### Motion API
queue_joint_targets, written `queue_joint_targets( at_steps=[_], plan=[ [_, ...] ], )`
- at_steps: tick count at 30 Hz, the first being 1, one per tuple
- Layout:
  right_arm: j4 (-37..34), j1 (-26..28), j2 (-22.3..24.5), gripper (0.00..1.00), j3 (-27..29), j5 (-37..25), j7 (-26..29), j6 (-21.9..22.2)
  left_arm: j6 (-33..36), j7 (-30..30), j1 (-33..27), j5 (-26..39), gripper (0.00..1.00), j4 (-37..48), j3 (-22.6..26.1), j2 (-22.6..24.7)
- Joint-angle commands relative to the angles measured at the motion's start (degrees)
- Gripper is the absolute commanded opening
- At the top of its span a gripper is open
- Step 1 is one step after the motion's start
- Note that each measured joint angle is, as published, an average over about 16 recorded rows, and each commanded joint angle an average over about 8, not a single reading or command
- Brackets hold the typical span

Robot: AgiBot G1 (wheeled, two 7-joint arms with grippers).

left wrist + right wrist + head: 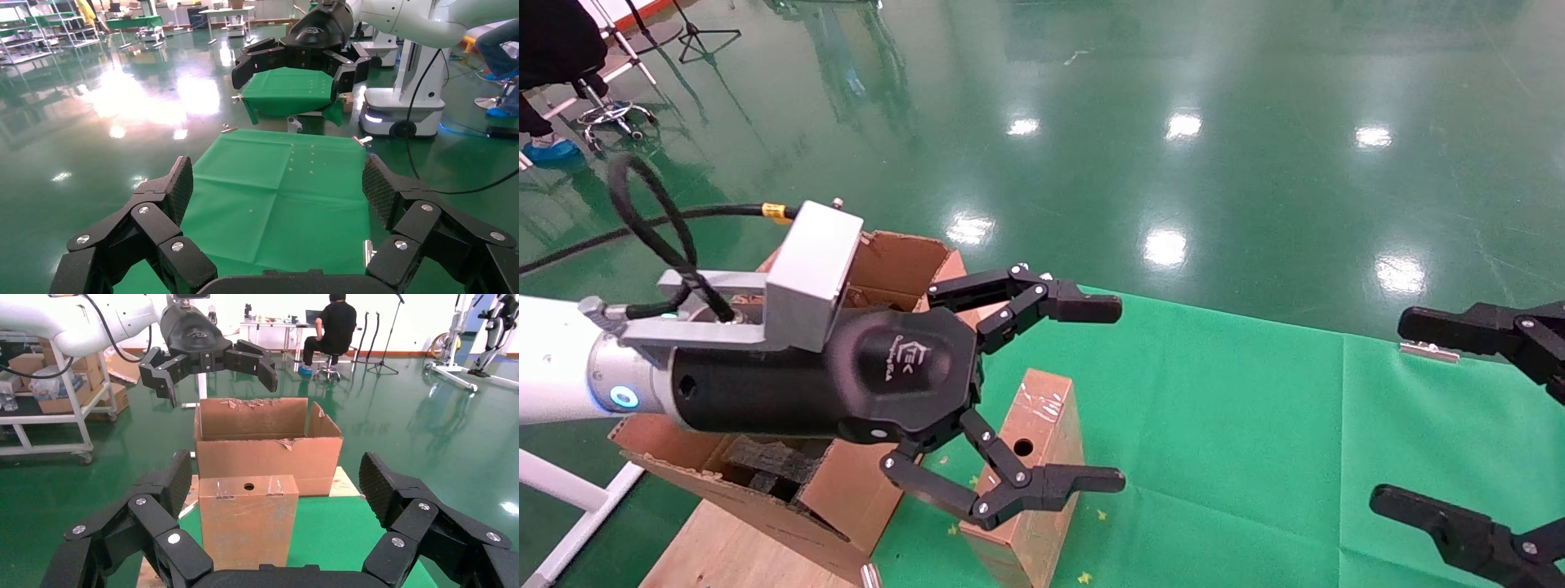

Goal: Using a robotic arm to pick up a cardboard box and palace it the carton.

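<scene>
Cardboard box (1032,474) stands upright beside the carton (891,269), no print I can read. My left tool (1042,392) hovers above it, jaws spread wide; right tool (1459,425) is open too.

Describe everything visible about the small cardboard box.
The box is a slim brown cardboard block standing upright on the green cloth, just in front of the carton. Clear shiny tape crosses its top edge, and a round hole sits in the middle of its narrow top face. Its flaps are closed. Nothing grips it: the left gripper hovers open above it, and the right gripper faces it, open.
</scene>
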Motion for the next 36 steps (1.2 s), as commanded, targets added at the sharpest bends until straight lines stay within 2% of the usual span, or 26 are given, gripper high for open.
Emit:
queue_joint_targets(
  at_steps=[1,13,14,15,21,22,23,31,36],
  plan=[
    [0.0,0.0,0.0,1.00,0.0,0.0,0.0,0.0,0.0,0.0,0.0,0.0,1.00,0.0,0.0,0.0],
    [0.0,0.0,0.0,1.00,0.0,0.0,0.0,0.0,0.0,0.0,0.0,0.0,1.00,0.0,0.0,0.0],
    [0.0,0.0,0.0,0.97,0.0,0.0,0.0,0.0,0.0,0.0,0.0,0.0,1.00,0.0,0.0,0.0],
    [0.0,0.0,0.0,0.88,0.0,0.0,0.0,0.0,0.0,0.0,0.0,0.0,1.00,0.0,0.0,0.0],
    [0.0,0.0,0.0,0.13,0.0,0.0,0.0,0.0,-0.2,0.0,-0.4,1.2,1.00,-0.4,0.3,-0.4],
    [0.0,0.0,0.0,0.04,0.0,0.0,0.0,0.0,-0.3,-0.1,-0.8,2.1,1.00,-0.7,0.5,-0.5],
    [0.0,0.0,0.0,0.00,0.0,0.0,0.0,0.0,-0.4,-0.3,-1.3,3.3,1.00,-1.1,0.9,-0.8],
    [0.0,0.0,0.0,0.00,0.0,0.0,0.0,0.0,-0.3,-4.1,-10.7,17.7,1.00,-3.7,6.2,-0.6],
    [0.0,0.0,0.0,0.00,0.0,0.0,0.0,0.0,0.4,-4.8,-14.3,21.4,1.00,-3.9,7.9,0.6]
  ],
)
